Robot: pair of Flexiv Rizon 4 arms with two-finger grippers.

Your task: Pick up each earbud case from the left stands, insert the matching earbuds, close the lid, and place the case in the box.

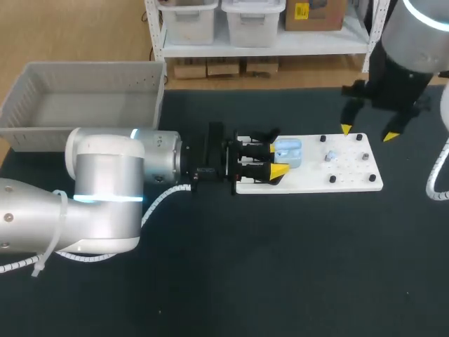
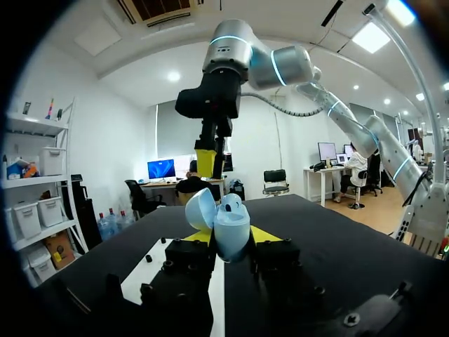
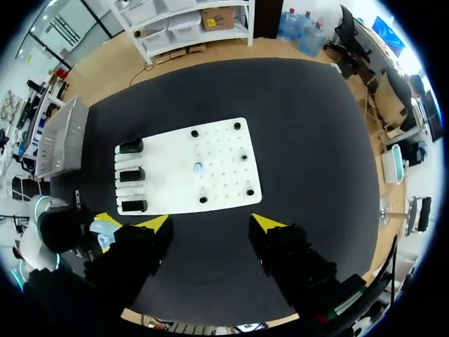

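Clamped between the yellow-tipped fingers of the left gripper (image 2: 231, 235) is a light blue plastic earbud case (image 2: 228, 225), its lid open, held over the flat white board (image 1: 351, 179) by the black stands (image 3: 131, 175). High above the board's far side, the right gripper (image 1: 367, 133) is held with fingers wide apart. Well apart from the board, a grey plastic box (image 1: 42, 126) is seen.

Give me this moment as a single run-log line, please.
left gripper: shut on earbud case, lid open | right gripper: open, above white board | earbud: on board
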